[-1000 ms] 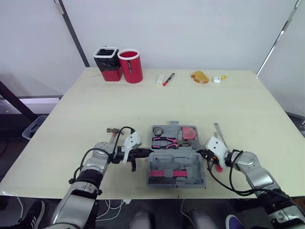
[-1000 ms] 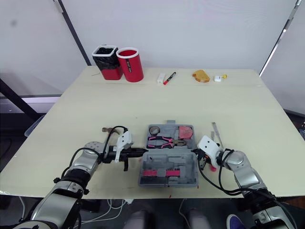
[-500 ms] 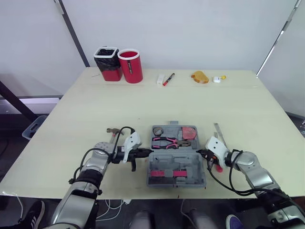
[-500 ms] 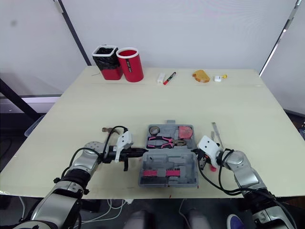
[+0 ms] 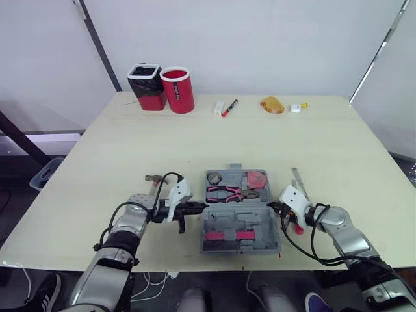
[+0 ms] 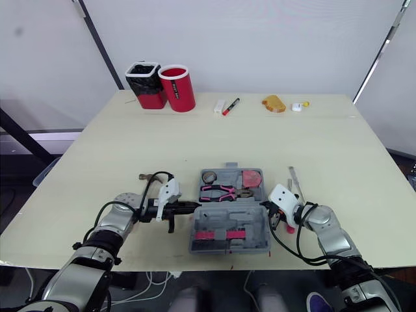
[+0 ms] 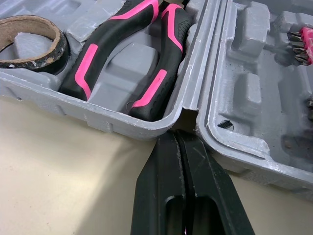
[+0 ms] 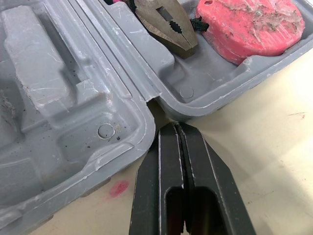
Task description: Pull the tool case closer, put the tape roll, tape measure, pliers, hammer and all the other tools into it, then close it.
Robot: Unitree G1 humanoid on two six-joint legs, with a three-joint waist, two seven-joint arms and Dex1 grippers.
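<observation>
The grey tool case (image 5: 242,213) lies open near the table's front edge. Its far half holds the tape roll (image 5: 216,178), the pink-handled pliers (image 5: 231,193) and the pink tape measure (image 5: 258,179). My left gripper (image 5: 198,208) is shut, its tip pressed at the case's left hinge gap (image 7: 177,139). My right gripper (image 5: 273,208) is shut too, its tip at the right hinge gap (image 8: 175,128). The hammer (image 5: 155,179) lies on the table behind my left arm. A slim metal tool (image 5: 299,177) with a red handle lies beside my right arm.
At the back left stand a red cup (image 5: 178,90) and a red bin with a black liner (image 5: 147,86). A red marker (image 5: 229,108), a white piece (image 5: 218,108), a yellow lump (image 5: 272,104) and a small white item (image 5: 296,108) lie along the back.
</observation>
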